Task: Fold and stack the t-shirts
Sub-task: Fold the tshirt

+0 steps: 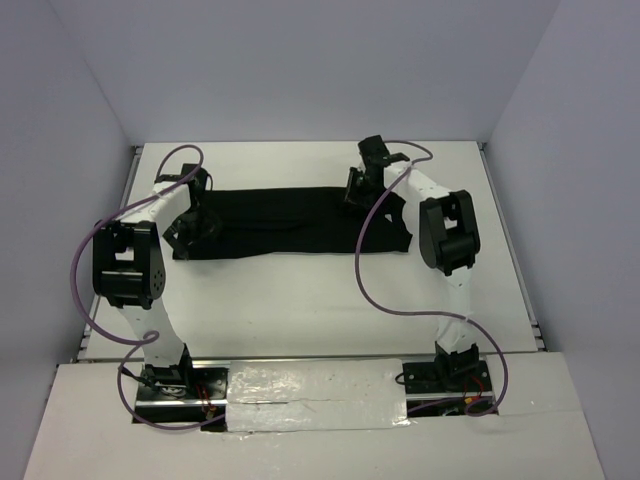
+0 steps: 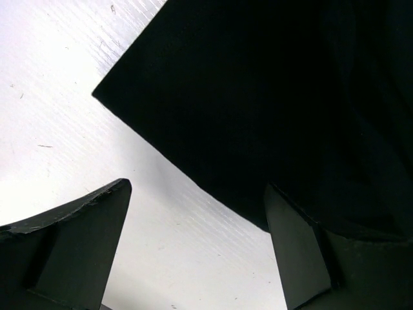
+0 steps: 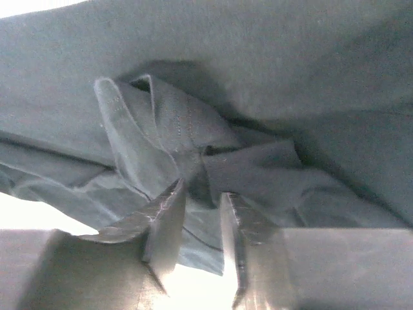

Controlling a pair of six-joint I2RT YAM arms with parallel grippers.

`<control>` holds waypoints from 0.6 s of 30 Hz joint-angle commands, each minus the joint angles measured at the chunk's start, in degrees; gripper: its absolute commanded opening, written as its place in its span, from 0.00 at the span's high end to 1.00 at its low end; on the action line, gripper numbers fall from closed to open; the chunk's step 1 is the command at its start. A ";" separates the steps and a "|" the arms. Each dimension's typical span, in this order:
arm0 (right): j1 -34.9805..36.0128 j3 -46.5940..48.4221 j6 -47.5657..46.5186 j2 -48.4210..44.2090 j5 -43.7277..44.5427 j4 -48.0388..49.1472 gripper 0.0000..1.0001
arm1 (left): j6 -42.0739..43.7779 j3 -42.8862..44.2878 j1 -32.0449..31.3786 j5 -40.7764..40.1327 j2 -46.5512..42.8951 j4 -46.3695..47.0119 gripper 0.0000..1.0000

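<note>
top view only: whole layout. t-shirt lies as a flat dark band across the middle of the table; left gripper is at its left end, right gripper is on its far edge near the right end. Finger gaps are not readable here.
left wrist only: sharp corner and straight edge of the shirt on bare white tabletop; the cloth looks smooth here.
right wrist only: the cloth is bunched here, with a raised crumpled fold, a stitched hem and creases directly ahead of the fingertips. The overhead view hides this under the arm.
left fingers: spread wide and holding nothing. One finger is over bare table, and the other is at the shirt's edge with cloth running up to it. Tabletop and part of the shirt's edge lie between them.
right fingers: drawn close, leaving a narrow gap. A wrinkled fold of the shirt sits in and just ahead of that gap, beside finger. Can't tell whether it's actually pinched.
shirt axis: long axis runs left-right across the table, parallel to the near edge. The right end is a bit ragged and wider, the left end squarer. Can't tell which end is the collar.
</note>
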 commanded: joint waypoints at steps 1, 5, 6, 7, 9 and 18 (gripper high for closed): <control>-0.40 4.23 0.76 0.92 -0.48 0.06 0.73 | 1.09 0.36 -0.31 0.14 -0.95 -0.21 0.02; -1.28 4.94 1.99 0.57 0.13 -0.55 0.96 | 1.09 0.27 -0.31 0.31 -0.60 -0.12 0.02; -1.37 4.94 2.60 0.22 0.48 -0.56 1.00 | 1.01 0.35 -0.31 0.22 -0.51 -0.12 0.02; -1.37 4.51 2.78 -1.18 0.48 -0.21 1.00 | 1.00 0.36 -0.31 0.05 -0.51 -0.21 0.02; -1.54 3.19 4.27 -2.68 0.75 1.02 1.00 | 1.00 0.36 -0.31 -0.04 -0.51 -0.12 0.02; -5.06 7.40 9.46 0.30 -0.66 -0.55 0.89 | 1.09 1.15 -0.31 0.05 -0.07 -0.30 0.02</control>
